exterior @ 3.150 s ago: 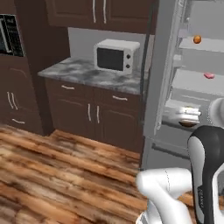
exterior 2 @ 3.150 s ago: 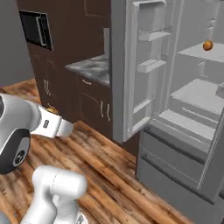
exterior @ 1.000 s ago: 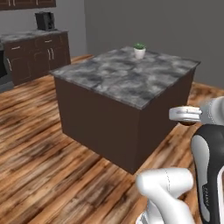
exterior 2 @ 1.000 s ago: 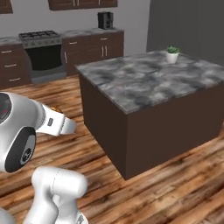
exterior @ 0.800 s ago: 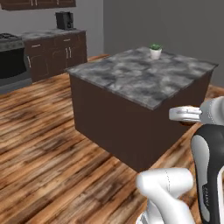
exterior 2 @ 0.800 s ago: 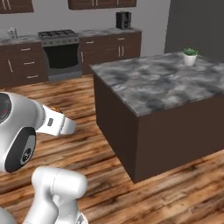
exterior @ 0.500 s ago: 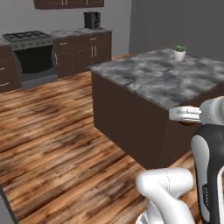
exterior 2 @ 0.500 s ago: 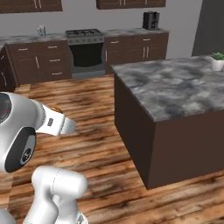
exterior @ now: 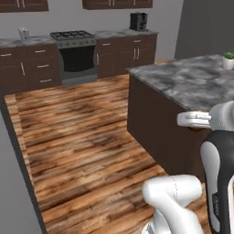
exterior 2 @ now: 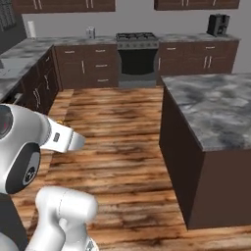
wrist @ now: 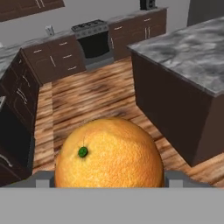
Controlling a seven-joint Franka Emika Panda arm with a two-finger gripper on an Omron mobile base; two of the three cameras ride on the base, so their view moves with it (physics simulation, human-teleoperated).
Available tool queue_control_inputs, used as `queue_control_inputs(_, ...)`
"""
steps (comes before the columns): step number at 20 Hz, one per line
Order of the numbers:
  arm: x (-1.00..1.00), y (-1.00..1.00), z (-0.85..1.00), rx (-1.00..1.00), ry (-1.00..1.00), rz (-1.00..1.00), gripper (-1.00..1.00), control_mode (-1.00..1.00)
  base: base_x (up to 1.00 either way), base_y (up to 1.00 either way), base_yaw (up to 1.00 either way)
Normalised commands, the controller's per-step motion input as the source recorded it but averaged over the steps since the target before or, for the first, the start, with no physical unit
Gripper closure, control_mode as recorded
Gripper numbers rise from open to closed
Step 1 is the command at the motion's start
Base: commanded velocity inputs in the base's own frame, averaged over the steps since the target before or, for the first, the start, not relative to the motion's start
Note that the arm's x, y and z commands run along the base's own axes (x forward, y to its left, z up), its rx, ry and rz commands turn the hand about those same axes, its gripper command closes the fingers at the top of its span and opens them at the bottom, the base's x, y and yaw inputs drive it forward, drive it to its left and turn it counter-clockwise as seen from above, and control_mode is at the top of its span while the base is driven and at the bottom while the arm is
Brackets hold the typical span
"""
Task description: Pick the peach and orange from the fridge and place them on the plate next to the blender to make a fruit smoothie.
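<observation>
Gripper [wrist: 109, 186] first: its fingers sit tight against either side of the orange [wrist: 109, 153], which bulges up big and close in the hand view, its green stem dot turned toward the camera. So the fruit is held and riding along with the arm, well above the wooden floor [exterior: 82, 137]. In both base views the arm is folded up near the base, nowhere near any worktop.

Just beyond, to the right, stands the kitchen island [exterior 2: 215, 112] with its grey marbled top; a small potted plant [exterior: 227, 59] sits at its far corner. Farther off along the back wall run dark cabinets and a stove [exterior 2: 137, 51] with a black oven door, and past that a coffee maker [exterior 2: 217, 24] on the counter. Another grey counter [exterior 2: 19, 59] runs down the left side.

From where I stand, neither plate nor blender can be made out among these, so which way the drop-off lies from the held orange cannot be told yet. My guess is the base has to turn or drive on until that counter comes round, and only then can the arm reach out and lower the fruit.
</observation>
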Motion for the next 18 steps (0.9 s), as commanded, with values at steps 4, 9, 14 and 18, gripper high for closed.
queue_control_inputs(4,0.0,0.0,0.0,0.0,0.0,0.0,1.0,1.0,0.99,0.0,0.28)
queue_control_inputs(9,0.0,0.0,0.0,0.0,0.0,0.0,1.0,1.0,1.0,0.0,0.21)
queue_control_inputs(14,0.0,0.0,0.0,0.0,0.0,0.0,1.0,1.0,1.0,0.0,0.2)
queue_control_inputs(18,0.0,0.0,0.0,0.0,0.0,0.0,1.0,1.0,1.0,-0.1,0.26)
